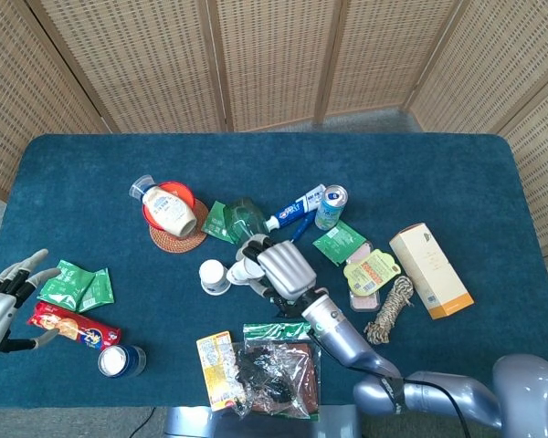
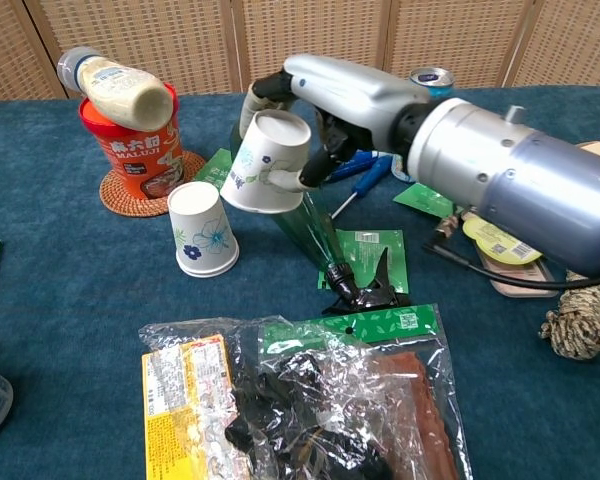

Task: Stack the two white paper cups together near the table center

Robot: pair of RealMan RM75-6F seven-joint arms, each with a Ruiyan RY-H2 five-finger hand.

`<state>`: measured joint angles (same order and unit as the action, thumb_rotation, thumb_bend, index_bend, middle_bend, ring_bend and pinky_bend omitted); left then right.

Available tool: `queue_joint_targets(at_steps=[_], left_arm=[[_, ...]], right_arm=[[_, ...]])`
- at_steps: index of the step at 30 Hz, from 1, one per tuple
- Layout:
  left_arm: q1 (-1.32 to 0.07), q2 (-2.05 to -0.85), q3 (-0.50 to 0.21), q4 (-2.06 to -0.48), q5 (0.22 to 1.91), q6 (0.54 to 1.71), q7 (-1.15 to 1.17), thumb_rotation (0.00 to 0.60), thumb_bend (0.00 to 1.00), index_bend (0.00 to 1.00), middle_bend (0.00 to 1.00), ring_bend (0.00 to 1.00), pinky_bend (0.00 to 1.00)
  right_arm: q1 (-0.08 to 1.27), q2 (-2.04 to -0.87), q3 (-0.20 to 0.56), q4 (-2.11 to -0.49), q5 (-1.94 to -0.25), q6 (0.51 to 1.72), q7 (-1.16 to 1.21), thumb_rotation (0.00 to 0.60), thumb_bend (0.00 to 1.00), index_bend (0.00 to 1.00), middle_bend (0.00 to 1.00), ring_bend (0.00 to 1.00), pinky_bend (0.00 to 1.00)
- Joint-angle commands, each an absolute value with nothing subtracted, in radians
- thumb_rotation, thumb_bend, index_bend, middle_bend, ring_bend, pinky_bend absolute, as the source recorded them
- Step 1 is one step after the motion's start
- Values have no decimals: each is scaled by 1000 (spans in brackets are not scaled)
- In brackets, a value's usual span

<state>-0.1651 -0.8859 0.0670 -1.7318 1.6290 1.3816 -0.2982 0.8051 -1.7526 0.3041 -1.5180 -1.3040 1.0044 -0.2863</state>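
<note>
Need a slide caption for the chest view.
Right hand holds one inverted paper cup above and right of the second cup standing inverted on the table.

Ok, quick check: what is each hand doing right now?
Left hand: open, holding nothing, at the table's edge.
Right hand: holding a white paper cup, upside down, in the air.
</note>
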Motion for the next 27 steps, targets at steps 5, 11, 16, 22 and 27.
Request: queue_joint_targets(at_steps=[5,11,16,22,27], left_arm=[[-166,-885,65,-1728,1626,1378,-305,600,234,168,0,0,89],[-166,-883,65,-1727,1628,1379,-308,600,233,168,0,0,89],[-166,-881,66,-1726,1629,1377,-315,600,232,169,0,0,89],[-165,-876,64,-1724,1628,1382,-332,600,233,168,0,0,90],[-165,-870,63,-1719,1629,1382,-352,600,232,169,0,0,90]], right_arm=[[851,-1794,330,-1509,-1251,993,-354,600,454,385,346,237,646],[881,-1820,345,-1521,-1221,1004,-396,600,452,383,345,237,646],[916,-1836,356,-1513,-1203,996,-434,600,451,382,344,237,646],[957,-1863,375,-1471,-1163,977,-448,600,450,383,343,237,645],[973,-1869,366,-1460,-1148,976,-468,600,448,382,343,237,646]])
